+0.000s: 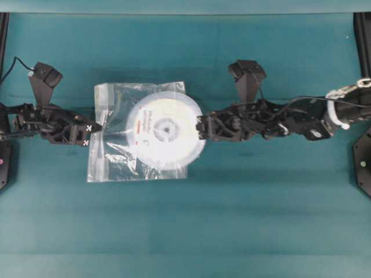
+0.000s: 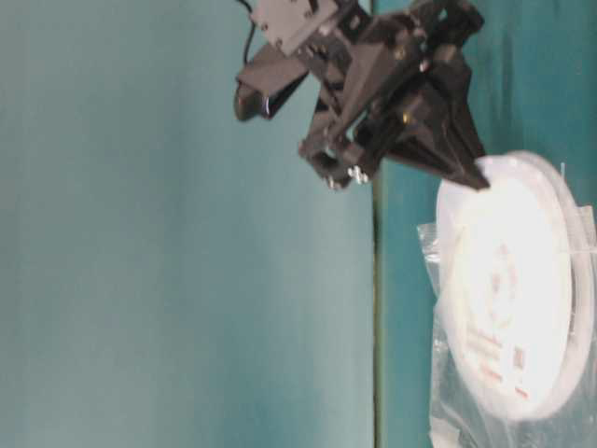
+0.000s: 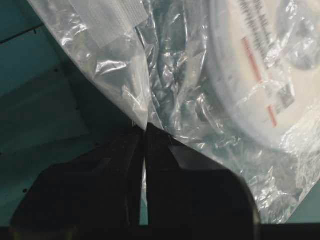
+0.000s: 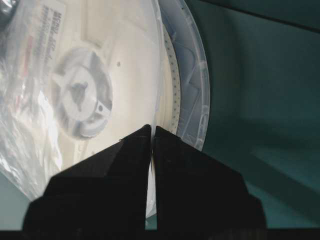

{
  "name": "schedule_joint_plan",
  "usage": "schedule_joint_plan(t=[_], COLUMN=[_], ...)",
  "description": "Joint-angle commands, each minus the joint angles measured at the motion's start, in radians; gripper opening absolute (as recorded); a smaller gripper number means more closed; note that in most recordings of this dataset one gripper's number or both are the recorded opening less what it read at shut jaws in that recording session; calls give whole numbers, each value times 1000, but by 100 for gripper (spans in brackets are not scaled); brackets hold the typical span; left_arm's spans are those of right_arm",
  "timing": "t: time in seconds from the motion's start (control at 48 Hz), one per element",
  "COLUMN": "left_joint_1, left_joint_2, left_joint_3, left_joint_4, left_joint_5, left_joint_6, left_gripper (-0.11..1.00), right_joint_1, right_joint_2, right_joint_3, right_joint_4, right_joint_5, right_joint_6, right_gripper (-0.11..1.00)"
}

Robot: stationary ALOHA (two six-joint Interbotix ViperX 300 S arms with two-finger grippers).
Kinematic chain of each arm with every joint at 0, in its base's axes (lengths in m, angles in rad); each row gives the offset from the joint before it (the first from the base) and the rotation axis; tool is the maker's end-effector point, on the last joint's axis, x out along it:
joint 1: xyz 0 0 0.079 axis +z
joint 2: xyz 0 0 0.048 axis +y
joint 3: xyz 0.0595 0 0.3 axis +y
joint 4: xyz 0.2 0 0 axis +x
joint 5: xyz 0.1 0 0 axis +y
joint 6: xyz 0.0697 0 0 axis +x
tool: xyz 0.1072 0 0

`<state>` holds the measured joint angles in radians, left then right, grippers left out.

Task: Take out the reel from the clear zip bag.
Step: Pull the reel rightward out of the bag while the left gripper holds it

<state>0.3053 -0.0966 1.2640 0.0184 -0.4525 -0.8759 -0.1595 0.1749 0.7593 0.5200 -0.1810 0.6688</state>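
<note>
Overhead looks down; wrist views close on reel (image 1: 165, 128)

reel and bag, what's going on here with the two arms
The two arms are pulling a reel out of a clear zip bag on the teal table. The left pincer is shut on the bag's left edge. The right pincer is shut on the reel's right rim, which pokes out past the bag's edge. Most of the reel is still inside the bag.

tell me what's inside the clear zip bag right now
The reel lies mostly inside the clear zip bag, its right rim poking out. Whatever is under the reel is hidden.
</note>
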Motion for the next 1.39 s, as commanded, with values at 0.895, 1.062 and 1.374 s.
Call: schedule_joint_plan(t=[0.895,1.062,1.374], left_joint_1=[0,0,0], left_joint_2=[-2,-2,-2], left_joint_3=[-8,-8,-8], left_joint_4=[3,3,3], left_joint_5=[-3,-3,-3], left_joint_6=[2,2,2], left_gripper=[-1,-1,-1], right_joint_1=[0,0,0], right_joint_2=[-198,-235,-298], right_joint_3=[230,272,342], right_joint_4=[37,48,67], right_joint_5=[-6,-6,-6], right_joint_6=[9,9,8], right_gripper=[1,1,1])
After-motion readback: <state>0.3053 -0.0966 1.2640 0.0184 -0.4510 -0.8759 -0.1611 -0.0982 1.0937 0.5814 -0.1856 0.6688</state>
